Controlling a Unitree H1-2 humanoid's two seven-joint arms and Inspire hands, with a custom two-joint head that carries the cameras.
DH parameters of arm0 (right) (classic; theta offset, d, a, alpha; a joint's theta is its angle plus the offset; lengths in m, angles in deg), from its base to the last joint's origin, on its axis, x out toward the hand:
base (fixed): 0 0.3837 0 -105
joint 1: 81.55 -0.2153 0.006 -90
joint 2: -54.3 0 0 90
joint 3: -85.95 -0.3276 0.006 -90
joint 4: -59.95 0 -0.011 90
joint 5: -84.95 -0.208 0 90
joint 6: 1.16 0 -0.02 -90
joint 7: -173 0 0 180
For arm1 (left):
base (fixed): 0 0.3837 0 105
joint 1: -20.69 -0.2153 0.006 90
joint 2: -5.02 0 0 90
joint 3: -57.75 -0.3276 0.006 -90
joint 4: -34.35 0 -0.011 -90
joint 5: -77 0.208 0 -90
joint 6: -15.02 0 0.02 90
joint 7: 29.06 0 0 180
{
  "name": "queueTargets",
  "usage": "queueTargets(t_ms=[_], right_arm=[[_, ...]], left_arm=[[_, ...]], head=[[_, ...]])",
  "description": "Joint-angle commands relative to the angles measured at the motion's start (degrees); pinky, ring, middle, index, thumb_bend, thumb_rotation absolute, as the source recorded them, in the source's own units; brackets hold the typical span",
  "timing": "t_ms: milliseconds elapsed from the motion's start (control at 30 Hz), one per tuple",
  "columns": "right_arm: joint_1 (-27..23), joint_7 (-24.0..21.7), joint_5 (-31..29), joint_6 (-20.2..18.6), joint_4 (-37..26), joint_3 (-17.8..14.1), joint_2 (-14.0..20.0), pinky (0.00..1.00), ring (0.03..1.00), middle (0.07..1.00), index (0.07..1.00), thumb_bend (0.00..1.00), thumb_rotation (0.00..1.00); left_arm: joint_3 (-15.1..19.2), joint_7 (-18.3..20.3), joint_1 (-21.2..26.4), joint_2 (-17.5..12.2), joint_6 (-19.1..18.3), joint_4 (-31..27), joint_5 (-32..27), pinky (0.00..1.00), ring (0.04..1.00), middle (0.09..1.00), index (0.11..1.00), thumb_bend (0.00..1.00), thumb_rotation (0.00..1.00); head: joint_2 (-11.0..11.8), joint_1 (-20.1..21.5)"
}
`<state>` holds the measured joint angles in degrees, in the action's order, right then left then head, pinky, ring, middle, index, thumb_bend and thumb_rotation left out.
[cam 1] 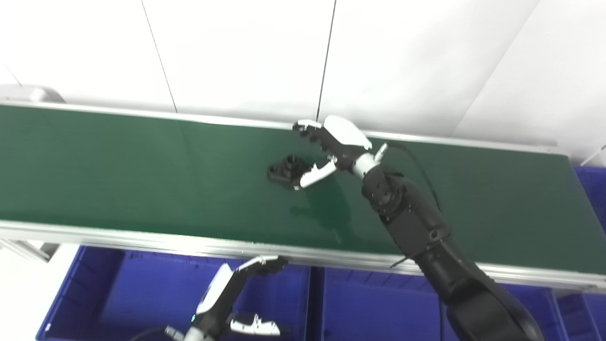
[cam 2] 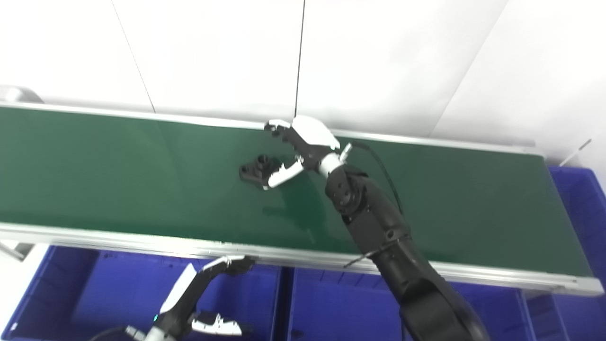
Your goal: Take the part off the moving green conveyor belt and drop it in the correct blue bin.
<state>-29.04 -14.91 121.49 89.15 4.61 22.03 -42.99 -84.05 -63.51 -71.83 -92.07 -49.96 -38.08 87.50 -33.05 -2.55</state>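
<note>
White shell and black fingers make up the right hand (cam 1: 326, 147), which reaches over the green conveyor belt (cam 1: 118, 175) with its fingers spread and nothing held. Its white-tipped thumb lies against the near side of the black part (cam 1: 284, 171), and the other fingers arch above and just beyond it, not closed round it. The part lies flat on the belt near the middle of its width: a small, dark, lumpy piece with a round boss or hole at either end; finer detail is too blurred to tell. The right arm (cam 2: 378, 227) is glossy black, jointed, and crosses the belt from the lower right, a thin black cable looping off the wrist.

The belt is smooth, matt dark green, faintly reflecting the arm, and is edged by silvery aluminium rails (cam 1: 142, 239) on both long sides. Behind it stands a plain white panelled wall (cam 1: 236, 47) with thin dark seams.

Below the near rail sit blue plastic bins: a left blue bin (cam 1: 94, 293), a middle blue bin (cam 1: 374, 303), and another blue bin (cam 2: 582, 199) at the belt's far right end. Their visible insides show bare blue plastic. The left hand (cam 1: 232, 303) hovers over the left bin, fingers apart and curved, grasping nothing, its fingertips near the rail. No writing can be read.
</note>
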Motion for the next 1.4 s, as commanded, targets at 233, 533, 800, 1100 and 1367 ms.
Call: queueTargets(t_ms=[233, 533, 800, 1100, 1367], right_arm=[[-3.69, 2.29, 1.97, 1.97, 1.71, 1.67, -0.11, 0.67, 0.788, 0.816, 0.846, 0.89, 0.15], [-2.53, 3.52, 3.33, 2.99, 4.04, 3.46, 1.29, 0.65, 0.76, 0.789, 0.819, 0.86, 0.04], [-2.01, 4.17, 4.43, 3.73, 4.68, 5.1, 2.91, 0.52, 0.621, 0.723, 0.711, 0.75, 0.0], [-1.34, 8.95, 9.02, 7.16, 5.56, 9.25, 4.84, 0.29, 0.379, 0.49, 0.527, 0.51, 0.0], [0.1, 9.64, 12.25, 6.76, 3.92, 11.92, 6.38, 0.27, 0.355, 0.474, 0.554, 0.51, 0.0]], left_arm=[[-0.82, -2.14, 1.23, -1.21, 1.9, -1.15, 0.64, 0.71, 0.723, 0.741, 0.756, 0.81, 0.32], [-1.23, -2.74, 1.27, -1.38, 1.9, -1.84, 0.47, 0.7, 0.713, 0.733, 0.751, 0.81, 0.29], [-1.28, -3.33, 1.24, -1.58, 1.9, -2.36, 0.91, 0.7, 0.705, 0.726, 0.748, 0.81, 0.3], [0.23, -0.64, 0.41, -1.48, 1.9, -3.19, -0.94, 0.68, 0.693, 0.73, 0.747, 0.81, 0.31], [1.66, 0.96, -0.06, -1.25, 1.9, -4.02, -1.32, 0.66, 0.686, 0.731, 0.741, 0.8, 0.29]], head=[[-0.73, 0.06], [-1.22, 0.19], [-1.67, 0.33], [-2.2, 0.55], [-2.62, 0.44]])
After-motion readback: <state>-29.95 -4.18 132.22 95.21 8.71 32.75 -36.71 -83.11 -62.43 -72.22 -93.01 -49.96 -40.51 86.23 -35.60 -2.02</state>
